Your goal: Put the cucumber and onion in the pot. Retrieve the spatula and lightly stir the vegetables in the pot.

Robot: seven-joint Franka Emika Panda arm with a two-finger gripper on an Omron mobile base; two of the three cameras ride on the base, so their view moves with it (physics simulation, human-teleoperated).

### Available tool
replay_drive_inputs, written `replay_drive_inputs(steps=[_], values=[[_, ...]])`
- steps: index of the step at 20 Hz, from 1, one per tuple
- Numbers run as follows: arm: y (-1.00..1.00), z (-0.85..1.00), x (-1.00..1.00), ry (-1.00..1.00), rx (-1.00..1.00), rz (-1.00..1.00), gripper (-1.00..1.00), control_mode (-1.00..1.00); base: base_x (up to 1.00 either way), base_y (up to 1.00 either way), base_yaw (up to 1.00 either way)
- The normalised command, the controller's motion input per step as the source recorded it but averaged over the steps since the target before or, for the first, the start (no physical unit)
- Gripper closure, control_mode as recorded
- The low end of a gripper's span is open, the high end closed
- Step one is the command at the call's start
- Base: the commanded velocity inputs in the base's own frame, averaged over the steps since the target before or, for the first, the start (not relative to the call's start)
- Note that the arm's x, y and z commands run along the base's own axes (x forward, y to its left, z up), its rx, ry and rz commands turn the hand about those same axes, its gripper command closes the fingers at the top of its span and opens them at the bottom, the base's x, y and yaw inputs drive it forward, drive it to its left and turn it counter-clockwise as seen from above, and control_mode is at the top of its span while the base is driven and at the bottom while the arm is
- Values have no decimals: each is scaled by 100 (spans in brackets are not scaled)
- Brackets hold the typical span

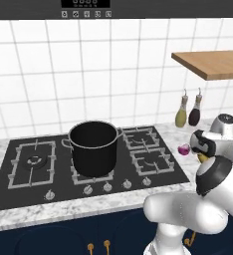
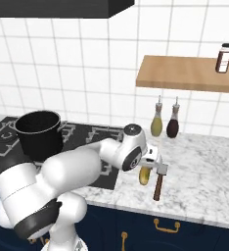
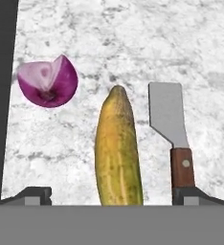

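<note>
On the marble counter right of the stove lie a yellow-green cucumber [image 3: 117, 148], half a purple onion [image 3: 48, 81] and a spatula [image 3: 170, 125] with a grey blade and a brown wooden handle. My gripper [image 3: 113, 197] hangs open just above the counter, one fingertip on each side of the cucumber's near end, not touching it. From the right base view the gripper [image 2: 153, 168] sits over the cucumber [image 2: 145, 175], with the spatula [image 2: 158, 187] beside it. The black pot [image 1: 93, 147] stands on the stove's middle burner, well to the left. The onion [image 1: 184, 148] lies near the cooktop's right edge.
Two bottles [image 1: 181, 112] [image 1: 194, 110] stand against the tiled wall behind the vegetables. A wooden shelf [image 2: 190, 73] hangs above the counter and carries a small jar [image 2: 224, 58]. The black cooktop's edge [image 3: 1, 95] runs close beside the onion.
</note>
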Motion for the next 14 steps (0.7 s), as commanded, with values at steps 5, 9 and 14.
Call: replay_drive_inputs(steps=[5, 9, 14], values=[[-6, -35, 15, 0, -4, 0, -100, -100, 0, 0, 0], [-7, -32, 21, 1, -3, 0, -100, -100, 0, 0, 0], [-11, -25, 19, 2, 0, 0, -100, -100, 0, 0, 0]])
